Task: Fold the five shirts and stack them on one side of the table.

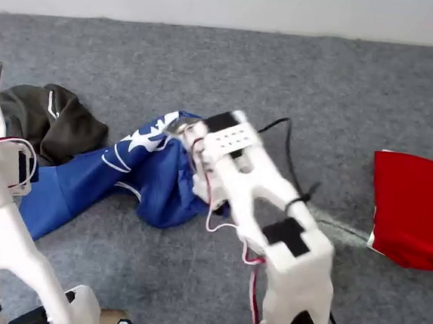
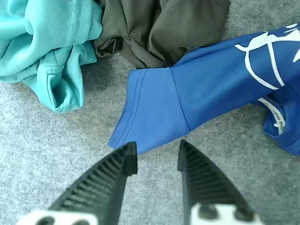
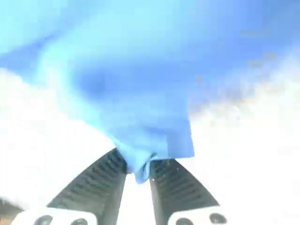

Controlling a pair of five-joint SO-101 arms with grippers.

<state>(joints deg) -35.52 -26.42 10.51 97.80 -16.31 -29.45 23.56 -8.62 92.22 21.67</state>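
You are early in the job, by my reading. The red shirt point(image 1: 413, 209) lies by itself at the right side of the desk point(image 1: 321, 88), squared up with straight edges, so I take it as folded and as the start of the stack. The other shirts look unfolded. The blue shirt point(image 1: 151, 171) sprawls across the middle-left of the desk, one long sleeve stretched out toward the left arm and the body bunched under the right arm. The dark olive shirt point(image 1: 49, 121) sits crumpled just behind that sleeve and touches it. The teal shirt point(image 2: 44, 44) is heaped against the olive one on its far side. That makes four shirts you can count here: one done and three to fold, with the blue one apparently in hand.

Your right tool point(image 3: 139, 171) is closed down narrow on a pinch of blue fabric. A small tuck of cloth pokes out between the fingers, and the rest of the shirt hangs away from them.

Your left tool point(image 2: 157, 157) is moderately open and holds nothing. It hovers just short of the sleeve's hemmed end, with bare desk showing between the fingers and the hem lined up with the gap.
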